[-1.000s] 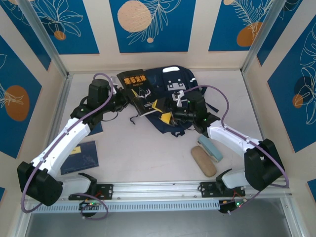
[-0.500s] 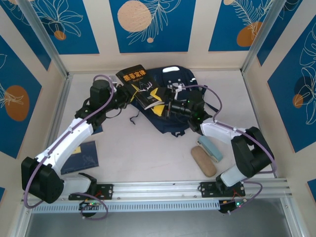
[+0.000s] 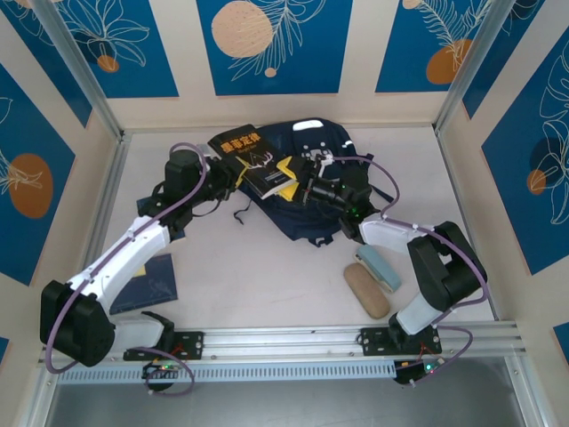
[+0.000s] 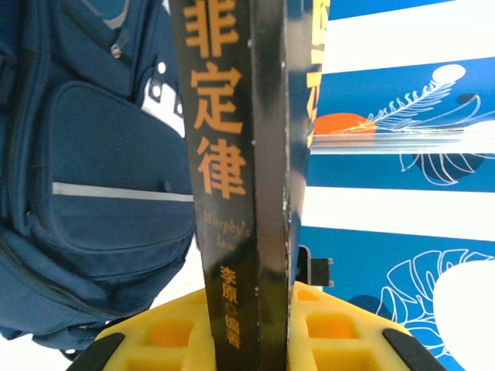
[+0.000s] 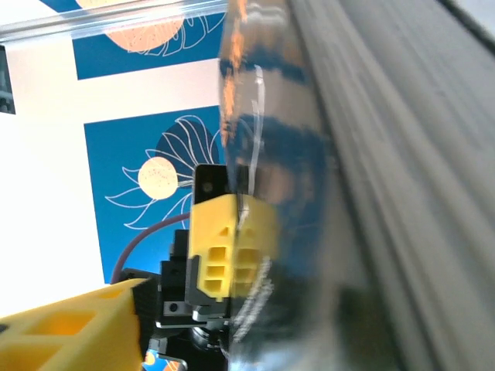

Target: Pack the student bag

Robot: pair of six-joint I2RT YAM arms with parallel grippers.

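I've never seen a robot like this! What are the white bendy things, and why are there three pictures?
Those are robot arms, a left arm and a right arm, bolted to a table. The wide picture comes from a camera up above them. The other two come from little cameras on each arm's wrist, so things look huge there. The yellow left fingers pinch a black book with orange letters and hold it over the blue bag. The right fingers are open beside the book's other end. On the table lie a blue notebook, a tan case and a pale blue case.
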